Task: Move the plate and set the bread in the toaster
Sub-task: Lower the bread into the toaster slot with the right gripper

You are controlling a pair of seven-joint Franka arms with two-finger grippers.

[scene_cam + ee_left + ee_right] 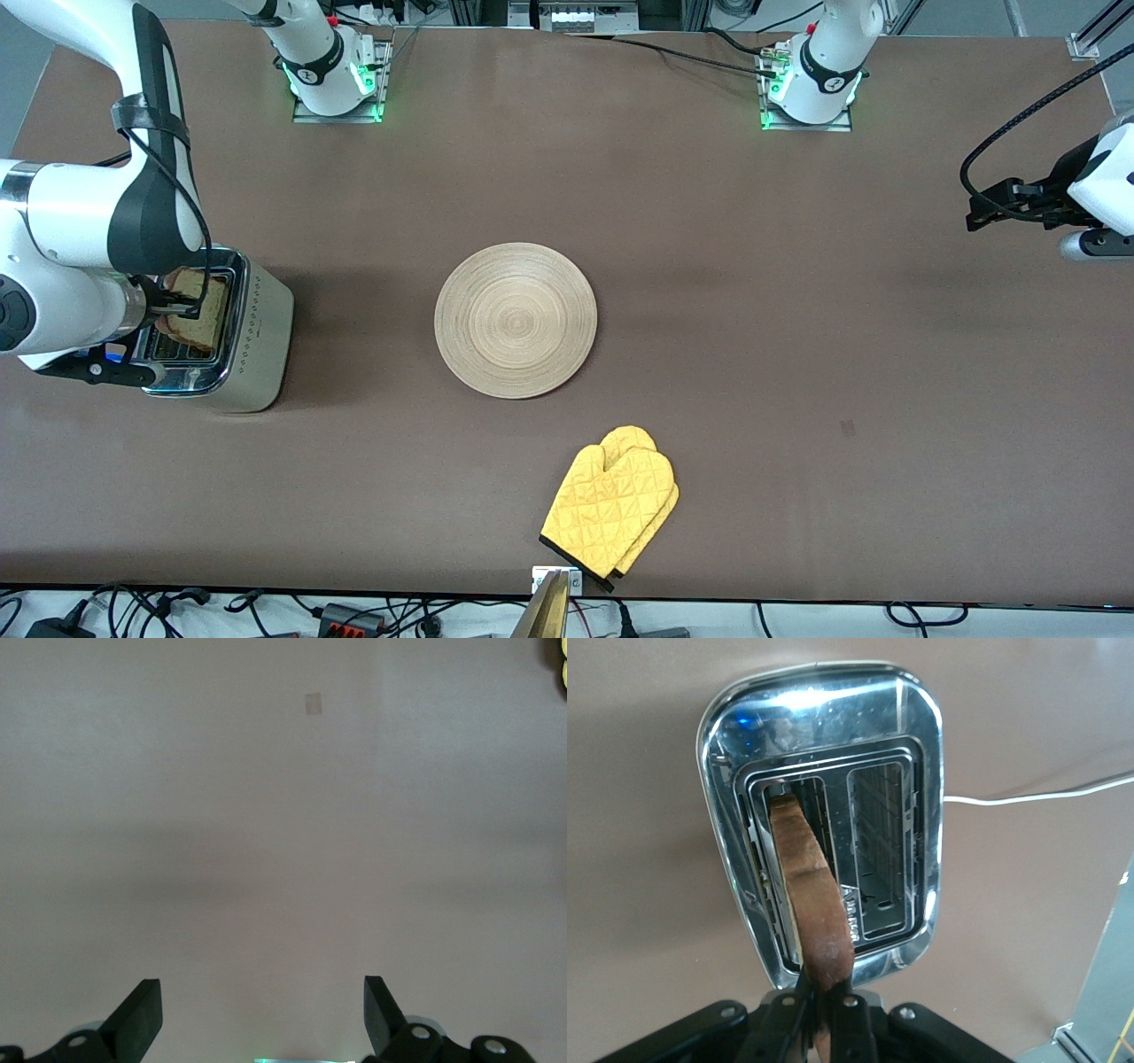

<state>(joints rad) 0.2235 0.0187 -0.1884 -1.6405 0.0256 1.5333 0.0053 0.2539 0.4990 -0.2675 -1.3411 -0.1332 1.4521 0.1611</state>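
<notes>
Right gripper (819,1014) pinching bread (811,895) over toaster (917,815) slot, left gripper (263,1014) agape — no legible writing

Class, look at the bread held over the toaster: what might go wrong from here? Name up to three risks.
1. The right gripper pinches the bread by one edge, tilted over a slot of the toaster; it may catch on the chrome rim instead of sliding in.
2. If released while tilted, the slice may jam or tip out.
3. Pushing down could shift the toaster. The left gripper waits open, away at its end of the table.
</notes>
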